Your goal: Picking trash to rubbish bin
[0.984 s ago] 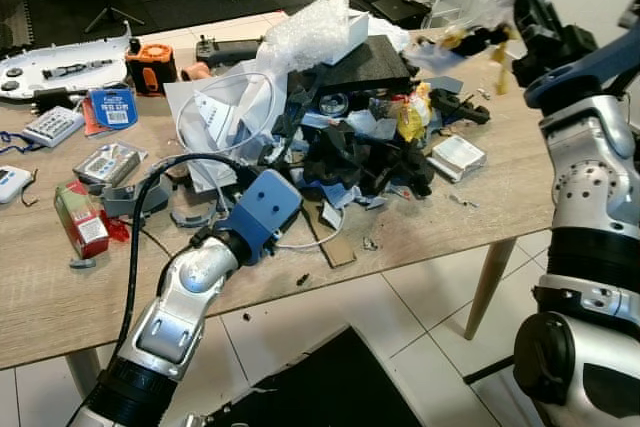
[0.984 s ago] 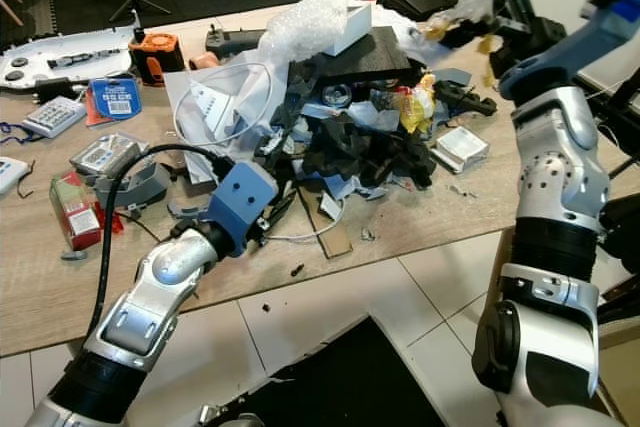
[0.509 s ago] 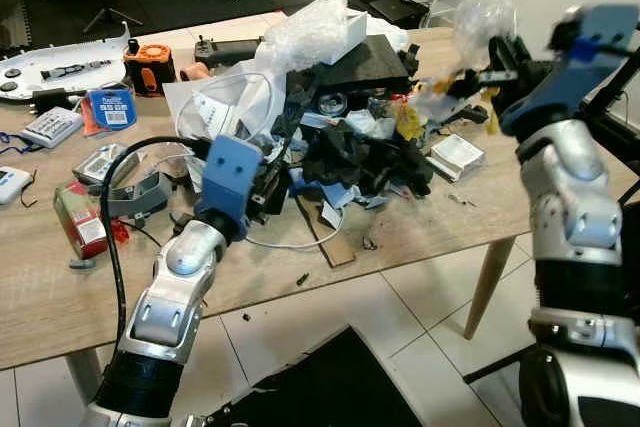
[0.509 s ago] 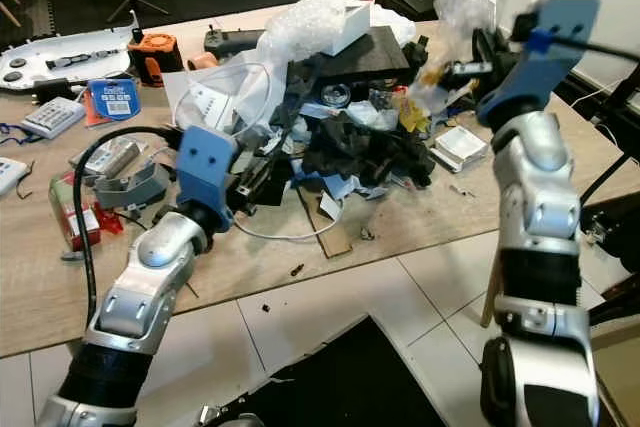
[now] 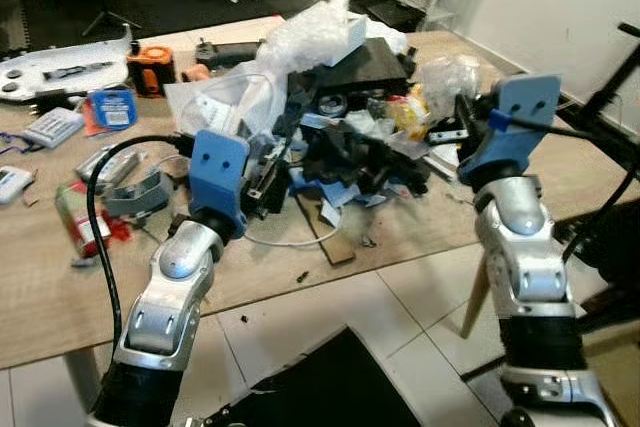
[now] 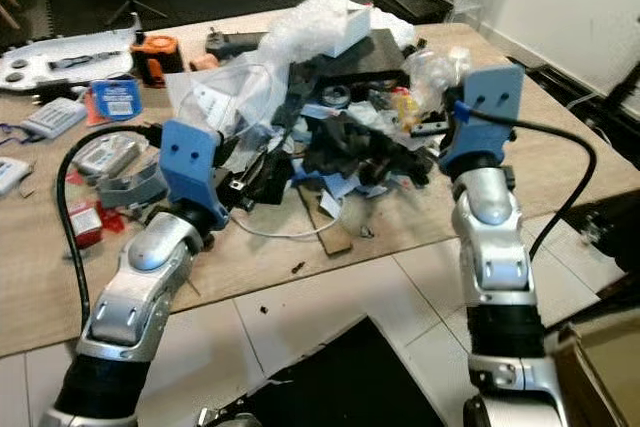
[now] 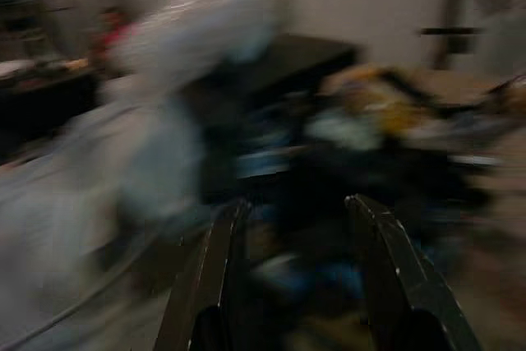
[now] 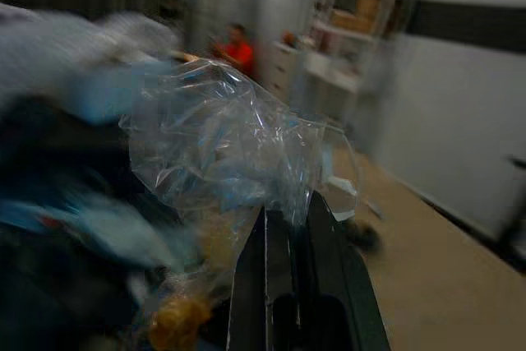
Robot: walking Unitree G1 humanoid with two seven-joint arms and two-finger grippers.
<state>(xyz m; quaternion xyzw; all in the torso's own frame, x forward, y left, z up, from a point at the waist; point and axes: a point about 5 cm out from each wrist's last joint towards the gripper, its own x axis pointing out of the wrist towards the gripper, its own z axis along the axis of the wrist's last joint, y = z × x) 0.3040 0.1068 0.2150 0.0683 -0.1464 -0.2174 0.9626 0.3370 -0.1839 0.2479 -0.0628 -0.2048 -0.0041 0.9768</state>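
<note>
A heap of trash (image 5: 360,142) covers the middle of the wooden table (image 5: 40,297): black foam scraps, blue bits, bubble wrap (image 5: 305,32) and a black box (image 5: 365,62). My left gripper (image 7: 297,201) stands open at the heap's left edge, by a white cable (image 5: 285,244), with nothing between its fingers. My right gripper (image 8: 288,210) is shut on a crumpled clear plastic bag (image 8: 222,141). It holds the bag (image 5: 445,77) just above the heap's right side. The left wrist view is blurred.
Tools and packets lie on the table's left part: an orange device (image 5: 150,62), a blue card (image 5: 112,107), a red packet (image 5: 75,217). A dark object (image 5: 330,377) lies on the tiled floor below the table's front edge. Black cables run by each arm.
My right arm has swung down from high at the right to the heap's right side, the plastic bag still in its gripper. My left gripper turned and rose a little at the heap's left edge.
</note>
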